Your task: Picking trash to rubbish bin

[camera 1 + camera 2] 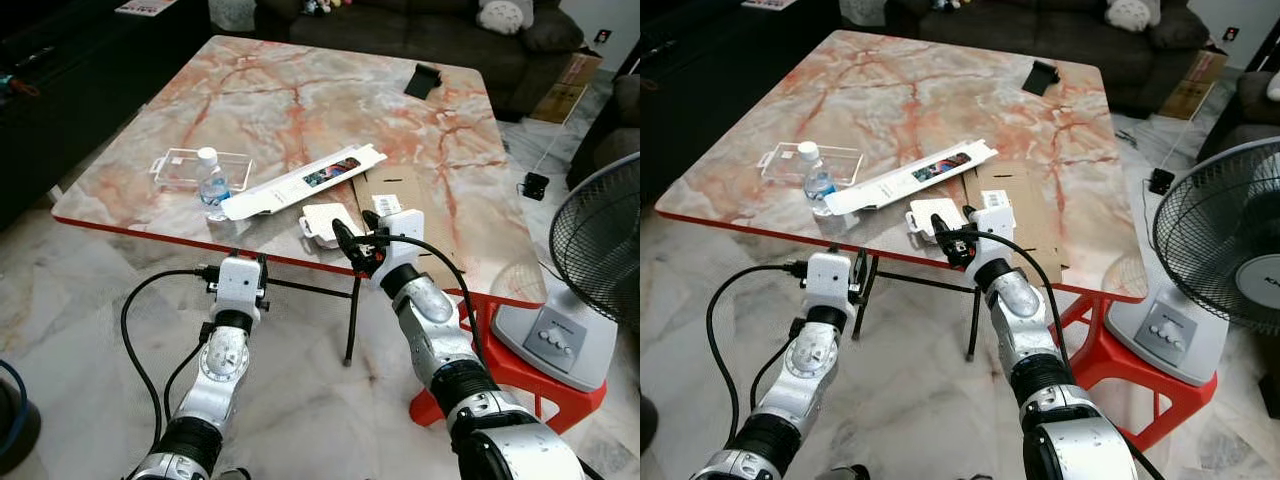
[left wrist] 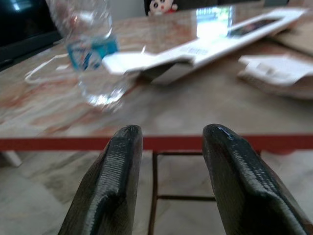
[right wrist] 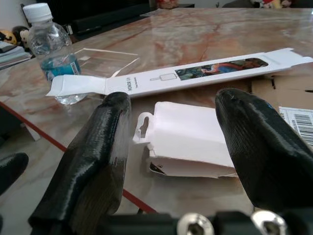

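Trash: a small white box (image 1: 328, 222) on the table (image 1: 300, 100) edge, right gripper (image 1: 357, 240) (fingers apart) beside it; left gripper (image 2: 168, 147), also parted, faces the table edge.

A marble table (image 1: 300, 100) holds a water bottle (image 1: 211, 180), a clear tray (image 1: 180, 168), a long white box (image 1: 305, 181) and flat cardboard (image 1: 405, 200). The right gripper (image 1: 358, 240), fingers apart, reaches a small white carton (image 1: 325, 222) at the table's near edge. The left gripper (image 1: 238, 262) sits in front of that edge, and a fan (image 1: 598, 240) stands at the right.

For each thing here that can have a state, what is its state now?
Bottle: upright, capped, nearly empty.
Long white box: opened, lying flat.
Small white packet: lying flat, between the open fingers.
Cardboard: flattened.
Clear tray: empty.
Right gripper: open, at packet.
Left gripper: open, in front of table edge.
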You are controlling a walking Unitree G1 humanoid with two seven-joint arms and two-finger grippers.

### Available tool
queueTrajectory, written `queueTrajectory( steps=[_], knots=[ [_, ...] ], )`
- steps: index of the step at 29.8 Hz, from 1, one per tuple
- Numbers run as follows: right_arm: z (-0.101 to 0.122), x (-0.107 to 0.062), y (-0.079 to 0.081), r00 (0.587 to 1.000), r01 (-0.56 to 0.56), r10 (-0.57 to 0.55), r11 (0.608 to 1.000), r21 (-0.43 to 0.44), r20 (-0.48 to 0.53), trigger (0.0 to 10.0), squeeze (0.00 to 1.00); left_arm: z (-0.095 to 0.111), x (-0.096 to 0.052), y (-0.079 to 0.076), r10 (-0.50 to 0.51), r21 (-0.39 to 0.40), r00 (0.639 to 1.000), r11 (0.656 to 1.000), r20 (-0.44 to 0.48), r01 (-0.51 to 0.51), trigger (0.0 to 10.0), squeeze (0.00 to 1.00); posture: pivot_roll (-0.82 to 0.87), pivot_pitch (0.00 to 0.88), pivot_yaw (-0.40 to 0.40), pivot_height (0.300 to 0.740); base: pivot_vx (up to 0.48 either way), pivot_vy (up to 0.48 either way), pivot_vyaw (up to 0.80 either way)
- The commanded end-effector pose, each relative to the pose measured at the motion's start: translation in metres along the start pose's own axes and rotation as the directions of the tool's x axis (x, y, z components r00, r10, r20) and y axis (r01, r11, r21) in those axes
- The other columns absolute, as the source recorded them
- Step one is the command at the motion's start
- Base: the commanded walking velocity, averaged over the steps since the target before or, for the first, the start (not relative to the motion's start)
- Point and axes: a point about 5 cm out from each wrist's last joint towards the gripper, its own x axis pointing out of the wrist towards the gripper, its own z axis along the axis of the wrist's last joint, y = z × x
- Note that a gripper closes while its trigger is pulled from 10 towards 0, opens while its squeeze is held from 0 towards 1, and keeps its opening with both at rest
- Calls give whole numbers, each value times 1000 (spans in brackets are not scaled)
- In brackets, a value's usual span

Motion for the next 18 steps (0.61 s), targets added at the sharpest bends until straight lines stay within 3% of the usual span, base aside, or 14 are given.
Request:
queueTrajectory(
  steps=[1, 9, 10, 11, 12, 16, 18],
  knots=[
    [0, -1, 0, 1000, -3, 3, 1000, -14, 1, 10000, 0, -14, -8, 7, 12, 11, 998, 1000, -59, -11, 10000, 0, 97, 155, -94, 740, 0, 0, 0],
    [1, 2, 5, 1000, -28, 29, 999, -33, 5, 10000, 0, -20, -11, 1, -37, 30, 996, 999, -78, 40, 10000, 0, 95, 155, -96, 740, 0, 0, 0],
    [1, 2, 5, 999, -32, 33, 999, -35, 3, 10000, 925, -19, -11, 1, -40, 30, 996, 999, -74, 43, 10000, 0, 96, 154, -98, 740, 0, 0, 0],
    [1, 2, 6, 999, -35, 35, 999, -37, 0, 10000, 925, -19, -11, 0, -43, 31, 997, 999, -71, 45, 10000, 0, 96, 154, -98, 740, 0, 0, 0],
    [0, 1, 7, 999, -45, 45, 997, -59, -3, 10000, 1000, -17, -11, -1, -51, 37, 997, 998, -63, 53, 10000, 0, 97, 154, -99, 740, 0, 0, 0],
    [-2, 1, 12, 997, -76, 74, 987, -140, -17, 10000, 1000, -14, -10, -7, -73, 38, 996, 997, -46, 74, 10000, 0, 97, 147, -103, 740, 0, 0, 0],
    [-3, 1, 13, 996, -83, 81, 986, -141, -24, 10000, 1000, -14, -10, -8, -76, 34, 996, 996, -45, 78, 10000, 0, 97, 146, -103, 740, 0, 0, 0]
  ],
)
